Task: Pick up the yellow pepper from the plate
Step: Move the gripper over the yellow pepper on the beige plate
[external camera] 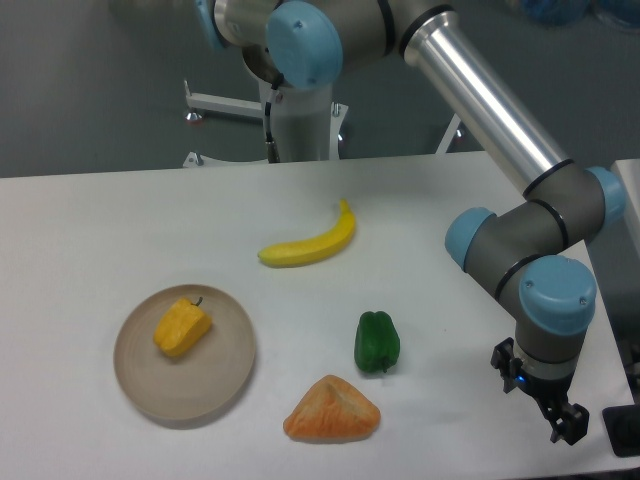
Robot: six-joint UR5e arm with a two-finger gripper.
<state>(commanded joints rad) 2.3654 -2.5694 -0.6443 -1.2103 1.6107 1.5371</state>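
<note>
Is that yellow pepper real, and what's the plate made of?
The yellow pepper looks like molded plastic or foam: uniform colour, soft blocky edges, dull sheen. The plate seems matte beige plastic or ceramic, with no glare; the picture can't settle which.

The arm (490,100) has shiny silver tubes, grey joints with light-blue caps, and a small black gripper (545,410).

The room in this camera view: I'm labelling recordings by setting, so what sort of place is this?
Probably a robotics lab or test bench, not a kitchen. A robot arm works over a plain white table, the food on it looks like toy props, such as the yellow pepper on the plate, and the backdrop is bare grey.
</note>
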